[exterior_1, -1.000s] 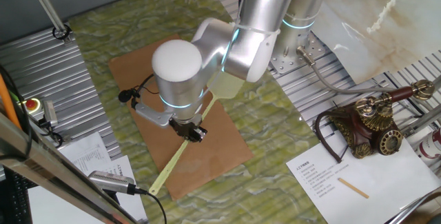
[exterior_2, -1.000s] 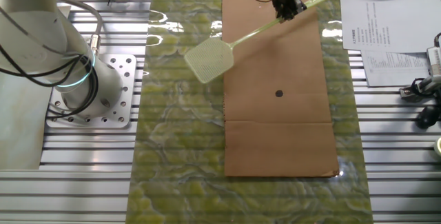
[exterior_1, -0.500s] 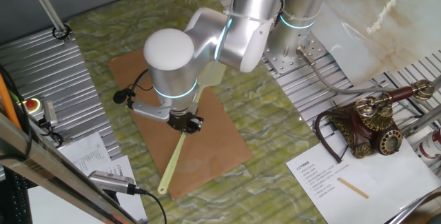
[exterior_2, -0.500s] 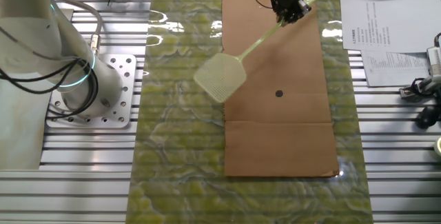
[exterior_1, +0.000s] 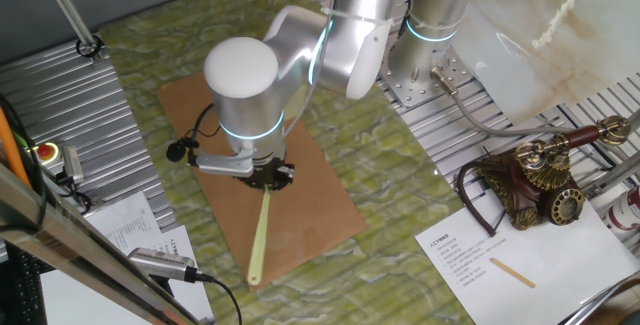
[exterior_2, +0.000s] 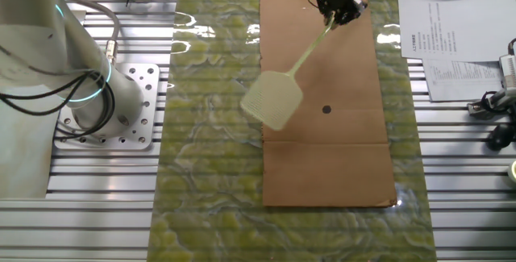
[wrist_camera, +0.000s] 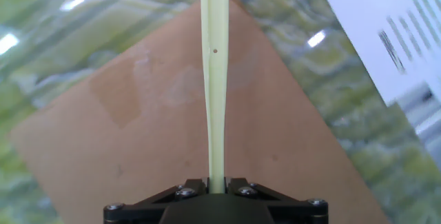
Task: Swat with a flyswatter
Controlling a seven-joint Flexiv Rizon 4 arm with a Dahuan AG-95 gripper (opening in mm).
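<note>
On green marbled cloth, brown board

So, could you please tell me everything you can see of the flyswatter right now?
The flyswatter is pale yellow-green, plastic by its look, with a long thin flat handle and a small squarish mesh head. The tool is shut on the handle partway along, so the free end juts out beyond it. The swatter slants across the brown board, its head over the board's edge beside the green marbled mat, near a small dark spot.
</note>
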